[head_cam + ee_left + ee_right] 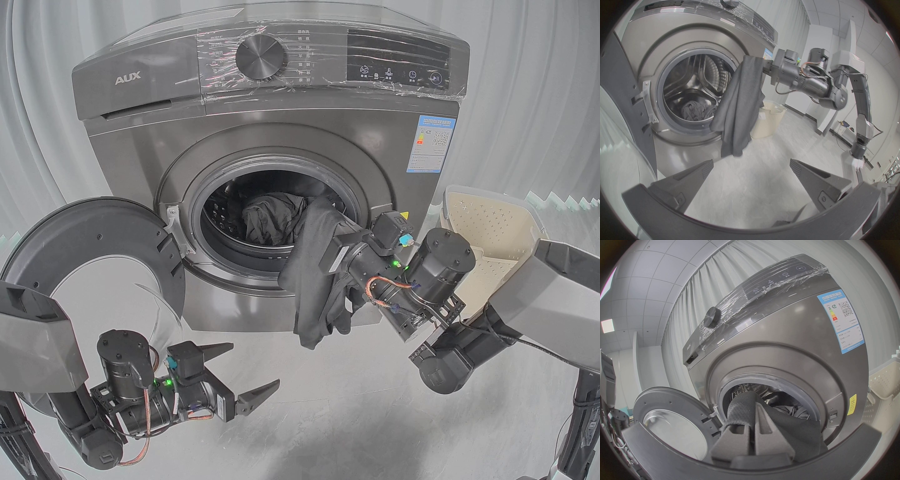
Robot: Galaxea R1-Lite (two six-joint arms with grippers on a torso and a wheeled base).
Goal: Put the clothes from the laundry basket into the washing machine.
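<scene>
- Head view: The grey washing machine [262, 125] stands at the far side. Its round door [94, 250] is swung open to the left.
- A pile of dark clothes [272, 215] lies inside the opening [219, 187].
- The right gripper [322, 222] is at the right edge of the opening. It is under a dark cloth [315, 275], so its fingers are hidden here.
- The cloth hangs down over the front of the machine. Its bottom end hangs free above the floor [350, 406].
- The cream laundry basket [500, 237] stands to the right of the machine, behind the right arm.
- The left gripper [244, 372] is low, near and to the left. Its fingers are spread wide with nothing in them.
- Left wrist view: The left gripper [751, 162] has its two fingers far apart over bare floor.
- Farther off, the right gripper [767, 67] holds up the dark cloth [740, 106] in front of the right side of the opening.
- The dark clothes [693, 111] lie at the bottom of the drum. The laundry basket [768, 120] stands on the floor beyond the cloth.
- Right wrist view: The right gripper [753, 424] has its fingers squeezed tight on the dark cloth [793, 430], right at the mouth of the washing machine [787, 343].
- The open door [672, 415] is on one side and the laundry basket [884, 387] on the other.
</scene>
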